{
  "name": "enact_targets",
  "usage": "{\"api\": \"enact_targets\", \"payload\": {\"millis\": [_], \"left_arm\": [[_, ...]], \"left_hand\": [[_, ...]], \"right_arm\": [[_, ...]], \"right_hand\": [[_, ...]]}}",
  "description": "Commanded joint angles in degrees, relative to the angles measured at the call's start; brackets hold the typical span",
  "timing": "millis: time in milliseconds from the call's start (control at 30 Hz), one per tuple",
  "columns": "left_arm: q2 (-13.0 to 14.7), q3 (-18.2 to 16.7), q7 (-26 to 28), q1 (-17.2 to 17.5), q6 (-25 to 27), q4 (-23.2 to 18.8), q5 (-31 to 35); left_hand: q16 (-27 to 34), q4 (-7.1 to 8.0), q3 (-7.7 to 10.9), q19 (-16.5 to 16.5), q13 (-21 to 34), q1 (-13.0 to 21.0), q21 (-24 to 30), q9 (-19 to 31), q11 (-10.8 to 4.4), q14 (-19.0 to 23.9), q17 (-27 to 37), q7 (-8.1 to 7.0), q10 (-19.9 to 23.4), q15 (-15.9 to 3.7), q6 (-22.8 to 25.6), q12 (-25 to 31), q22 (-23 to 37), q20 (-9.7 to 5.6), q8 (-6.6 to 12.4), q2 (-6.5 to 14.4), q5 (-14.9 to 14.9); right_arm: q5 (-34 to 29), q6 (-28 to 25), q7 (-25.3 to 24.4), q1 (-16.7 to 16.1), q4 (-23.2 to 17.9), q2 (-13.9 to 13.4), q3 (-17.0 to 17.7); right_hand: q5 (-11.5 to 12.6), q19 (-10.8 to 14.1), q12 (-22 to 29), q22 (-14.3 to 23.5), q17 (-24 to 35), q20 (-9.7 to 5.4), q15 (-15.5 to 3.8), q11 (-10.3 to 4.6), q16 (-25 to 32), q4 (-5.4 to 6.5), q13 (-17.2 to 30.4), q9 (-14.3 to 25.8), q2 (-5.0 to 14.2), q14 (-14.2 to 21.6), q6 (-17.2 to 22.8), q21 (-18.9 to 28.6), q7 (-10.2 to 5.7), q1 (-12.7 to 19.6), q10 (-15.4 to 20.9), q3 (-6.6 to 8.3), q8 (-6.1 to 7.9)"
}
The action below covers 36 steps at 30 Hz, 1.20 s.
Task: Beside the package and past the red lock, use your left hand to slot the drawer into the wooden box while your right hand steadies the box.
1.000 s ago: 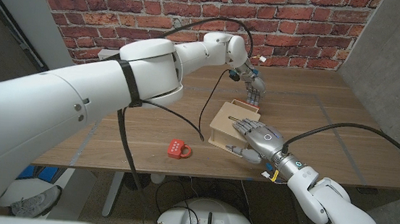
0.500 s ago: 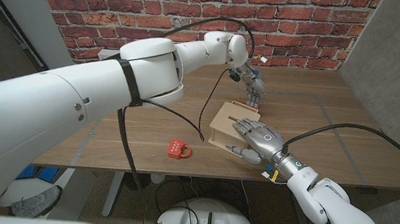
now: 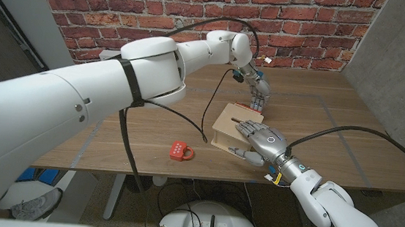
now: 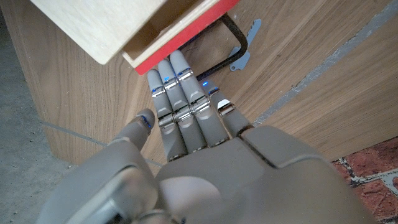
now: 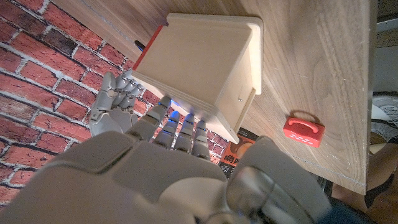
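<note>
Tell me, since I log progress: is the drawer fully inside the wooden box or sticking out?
Sticking out slightly. The drawer's red front stands proud of the wooden box, with the left hand fingertips against it.

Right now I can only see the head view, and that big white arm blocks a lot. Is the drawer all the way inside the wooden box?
Observer: Not quite. In the left wrist view, the drawer has a red front that stands a little way out of the wooden box.
Visitor: Is the far hand actually touching it?
Observer: Yes. The left hand has its fingertips against that red front and grips nothing.
Visitor: And the near hand, is it clamping the box?
Observer: In the right wrist view, the right hand has its fingers against one face of the box, and its thumb is off the wood.
</note>
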Motion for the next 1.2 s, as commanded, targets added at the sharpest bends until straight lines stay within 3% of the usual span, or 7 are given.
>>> {"api": "enact_targets", "payload": {"millis": [33,1200], "left_arm": [[-0.1,-0.2,-0.7,-0.1,0.2,0.0,-0.1],[0.2,-1.1,-5.8,0.3,-0.7,-0.1,-1.2]], "left_hand": [[0.0,-0.12,0.56,0.7,0.2,-0.4,0.3,0.2,-0.26,0.8,0.2,0.49,0.4,-1.23,0.1,-0.1,0.1,-8.28,-0.33,-0.1,0.0],[0.0,0.32,1.95,1.0,0.3,-1.6,0.3,0.2,-0.28,1.6,0.3,0.59,1.0,-1.23,0.3,-0.4,0.1,-8.15,-0.59,-0.1,0.0]], "right_arm": [[0.2,-0.2,0.4,0.3,0.2,0.2,0.0],[-0.7,-1.1,-0.7,0.2,0.4,0.6,-0.5]], "right_hand": [[-0.1,0.5,0.5,0.3,0.0,-0.03,-0.16,0.07,0.2,0.08,0.3,0.3,0.23,0.5,0.7,0.4,-0.07,-0.6,0.5,0.4,0.34],[-0.1,0.5,0.5,0.3,0.0,-0.03,-0.16,0.07,0.2,0.08,0.3,0.3,0.23,0.5,0.7,0.4,-0.07,-0.6,0.5,0.4,0.34]]}}
